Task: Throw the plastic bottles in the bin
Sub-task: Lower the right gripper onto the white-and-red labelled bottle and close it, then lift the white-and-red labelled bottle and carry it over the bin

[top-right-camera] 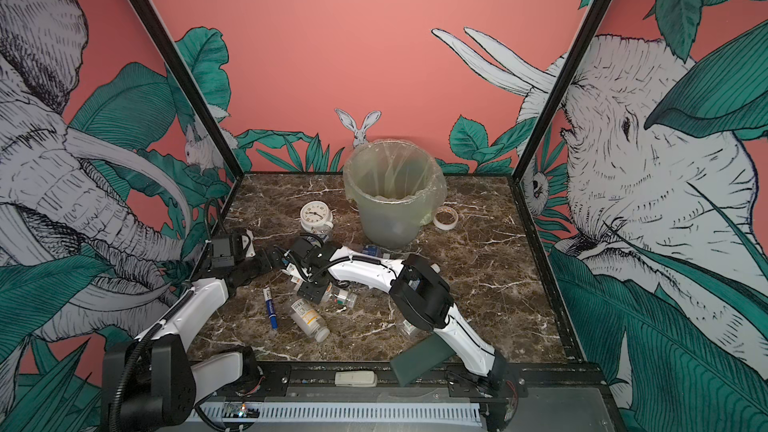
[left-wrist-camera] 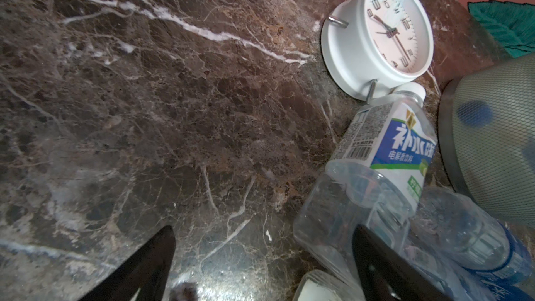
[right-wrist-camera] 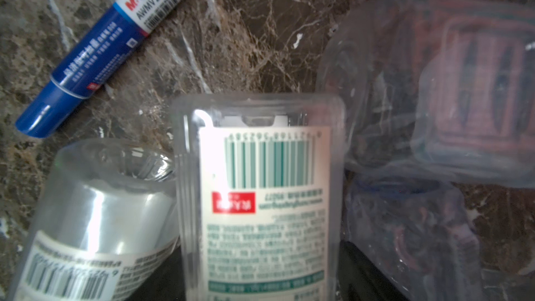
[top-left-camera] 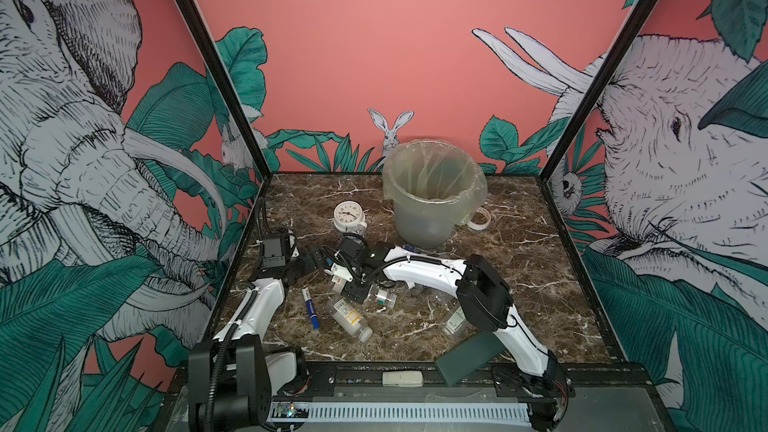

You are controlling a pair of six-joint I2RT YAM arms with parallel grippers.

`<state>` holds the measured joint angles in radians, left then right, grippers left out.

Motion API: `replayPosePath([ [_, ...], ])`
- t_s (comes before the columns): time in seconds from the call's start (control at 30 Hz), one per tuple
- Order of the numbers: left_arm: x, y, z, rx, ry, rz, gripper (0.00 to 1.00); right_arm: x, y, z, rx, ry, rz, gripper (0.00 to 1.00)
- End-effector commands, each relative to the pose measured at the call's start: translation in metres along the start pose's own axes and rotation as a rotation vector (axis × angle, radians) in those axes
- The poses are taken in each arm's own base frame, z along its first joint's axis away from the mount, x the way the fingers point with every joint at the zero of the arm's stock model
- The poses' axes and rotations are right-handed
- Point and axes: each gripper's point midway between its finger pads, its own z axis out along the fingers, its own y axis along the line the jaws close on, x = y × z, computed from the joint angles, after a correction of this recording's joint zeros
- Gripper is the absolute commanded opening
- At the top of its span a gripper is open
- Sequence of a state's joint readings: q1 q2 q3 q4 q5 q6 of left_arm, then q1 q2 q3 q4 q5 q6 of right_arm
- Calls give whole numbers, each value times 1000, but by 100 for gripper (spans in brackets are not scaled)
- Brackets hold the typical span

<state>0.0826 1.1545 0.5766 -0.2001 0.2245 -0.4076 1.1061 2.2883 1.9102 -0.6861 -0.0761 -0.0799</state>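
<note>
My right gripper point(top-left-camera: 341, 280) point(right-wrist-camera: 260, 270) is shut on a flat clear plastic bottle point(right-wrist-camera: 260, 198) with a white, green-printed label, low over the table's middle. Beside it lie a round clear bottle point(right-wrist-camera: 95, 212) and blurred clear bottles point(right-wrist-camera: 434, 97). In both top views more bottles lie loose: a yellow-labelled one point(top-left-camera: 349, 320) point(top-right-camera: 309, 317), a small one point(top-left-camera: 384, 297), and one under the right arm point(top-left-camera: 455, 320). My left gripper point(top-left-camera: 312, 259) point(left-wrist-camera: 265, 256) is open, with one finger against a blue-labelled bottle point(left-wrist-camera: 385, 152). The lined bin point(top-left-camera: 419, 226) point(top-right-camera: 386, 222) stands at the back.
A white clock point(top-left-camera: 347, 216) point(left-wrist-camera: 376, 36) stands left of the bin, touching the blue-labelled bottle. A blue marker pen point(top-left-camera: 309, 307) point(right-wrist-camera: 107, 50) lies left of the bottle pile. A tape roll point(top-left-camera: 478, 220) sits right of the bin. A dark green slab point(top-left-camera: 465, 353) leans at the front edge.
</note>
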Motion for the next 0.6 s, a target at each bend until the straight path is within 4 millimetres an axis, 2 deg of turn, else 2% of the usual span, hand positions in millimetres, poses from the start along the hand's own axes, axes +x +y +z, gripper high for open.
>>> replayPosePath([
  [0.0,9,-31,-6,151,39,28,97,13,-2,25,6,48,18,69],
  [0.13,9,-31,-6,155,41,32,97,17,-1,28,-1,55,19,60],
  [0.2,9,-32,-6,158,44,35,96,18,-1,29,4,56,22,52],
  [0.3,7,-35,-7,169,37,47,96,16,-3,19,22,12,33,43],
  [0.4,4,-40,-11,170,31,77,96,9,-6,-7,55,-59,42,39],
  [0.57,0,-58,-17,164,19,176,96,0,-12,-75,118,-237,99,40],
])
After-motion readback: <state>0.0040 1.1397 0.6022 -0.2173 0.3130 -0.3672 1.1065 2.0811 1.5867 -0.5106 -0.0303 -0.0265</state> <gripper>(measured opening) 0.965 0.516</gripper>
